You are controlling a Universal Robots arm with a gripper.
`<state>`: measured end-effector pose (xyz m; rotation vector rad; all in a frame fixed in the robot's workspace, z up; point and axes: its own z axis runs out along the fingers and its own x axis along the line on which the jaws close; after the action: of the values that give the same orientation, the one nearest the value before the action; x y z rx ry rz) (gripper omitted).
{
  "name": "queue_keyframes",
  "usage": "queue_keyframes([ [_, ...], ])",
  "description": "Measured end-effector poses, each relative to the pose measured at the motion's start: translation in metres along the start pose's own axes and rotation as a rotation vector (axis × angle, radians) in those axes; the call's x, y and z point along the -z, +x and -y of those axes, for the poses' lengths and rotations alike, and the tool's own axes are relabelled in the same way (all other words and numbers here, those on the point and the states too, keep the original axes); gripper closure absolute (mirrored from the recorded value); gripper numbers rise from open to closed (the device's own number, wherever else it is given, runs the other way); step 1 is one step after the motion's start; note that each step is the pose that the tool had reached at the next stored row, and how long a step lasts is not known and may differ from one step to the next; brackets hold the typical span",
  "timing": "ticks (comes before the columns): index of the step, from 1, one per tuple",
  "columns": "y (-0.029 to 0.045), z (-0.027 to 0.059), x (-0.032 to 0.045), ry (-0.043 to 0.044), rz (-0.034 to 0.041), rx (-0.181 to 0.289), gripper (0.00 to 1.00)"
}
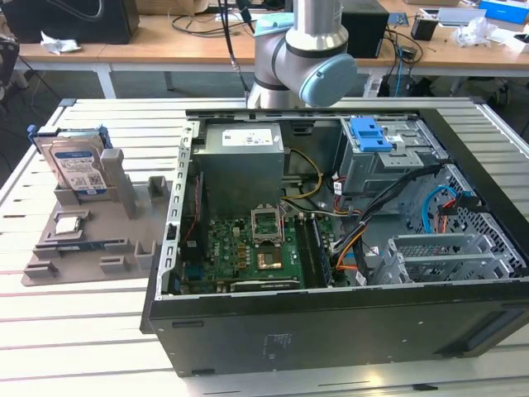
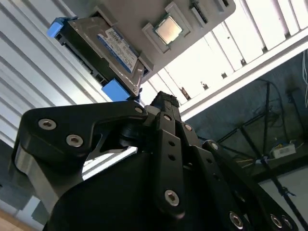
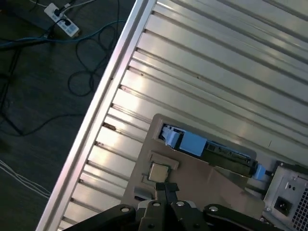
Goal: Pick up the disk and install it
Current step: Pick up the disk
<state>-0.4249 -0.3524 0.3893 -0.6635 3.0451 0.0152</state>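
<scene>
Gripper [image 3: 167,186] is hanging with its fingers pinched together, not gripping anything. The disk [image 1: 78,164] is sitting well apart from the fingertips, standing on edge in the gray holder [image 1: 103,219] beside the open PC case [image 1: 331,331]. In the first wrist view the little square chip [image 3: 158,172] is showing closer to the fingertips than the disk.

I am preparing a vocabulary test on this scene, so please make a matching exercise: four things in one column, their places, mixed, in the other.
Things: 1 disk; 2 square chip; 3 blue bracket; 4 motherboard.
Places: A flat on the grey holder; B atop the drive cage; C on edge in the grey holder; D on the floor of the computer case.
Pairs: 1-C; 2-A; 3-B; 4-D.
</scene>
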Motion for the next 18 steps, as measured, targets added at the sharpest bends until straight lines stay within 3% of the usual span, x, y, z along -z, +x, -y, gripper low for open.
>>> queue_keyframes([
  [4, 0.0000, 0.0000, 0.0001, -0.0027, -0.0006, 0.104, 0.89],
  [18, 0.0000, 0.0000, 0.0001, -0.0095, -0.0017, 0.360, 0.89],
])
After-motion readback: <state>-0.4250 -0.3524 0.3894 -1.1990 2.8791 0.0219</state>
